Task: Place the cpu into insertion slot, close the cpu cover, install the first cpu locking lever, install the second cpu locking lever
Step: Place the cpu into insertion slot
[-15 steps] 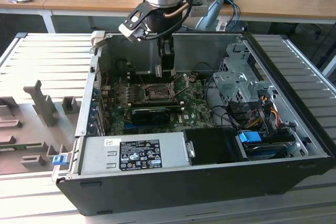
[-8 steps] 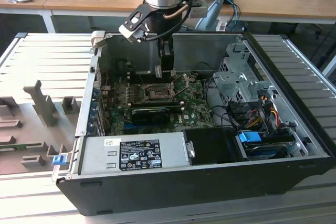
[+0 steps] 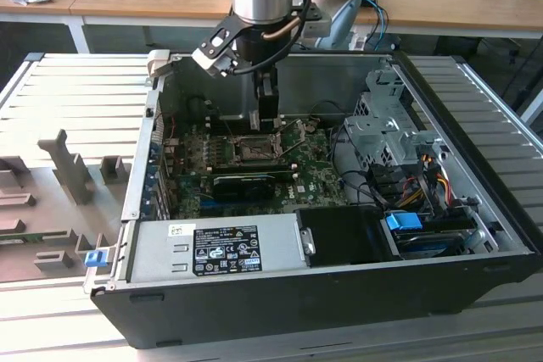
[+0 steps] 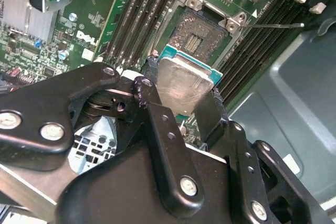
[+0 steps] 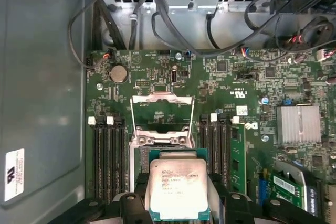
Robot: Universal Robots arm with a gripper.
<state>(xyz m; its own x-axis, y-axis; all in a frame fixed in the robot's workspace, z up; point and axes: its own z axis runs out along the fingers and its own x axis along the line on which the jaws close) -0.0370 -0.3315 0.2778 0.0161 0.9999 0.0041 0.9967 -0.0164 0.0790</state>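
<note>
Step one is in hand: the gripper (image 4: 181, 95), jaws clamped on the cpu (image 5: 177, 184), holds it just above the insertion slot (image 4: 202, 29) mid-motherboard (image 5: 236, 77). The cpu cover (image 5: 161, 109) stands raised. Seating, I'd judge, calls for square alignment.

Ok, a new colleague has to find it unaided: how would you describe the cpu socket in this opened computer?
Inside the open computer case, find the green motherboard. Between its two banks of long black memory slots lies the insertion slot: unlike them, it is square, silver-rimmed, with a dark pin field.
</note>
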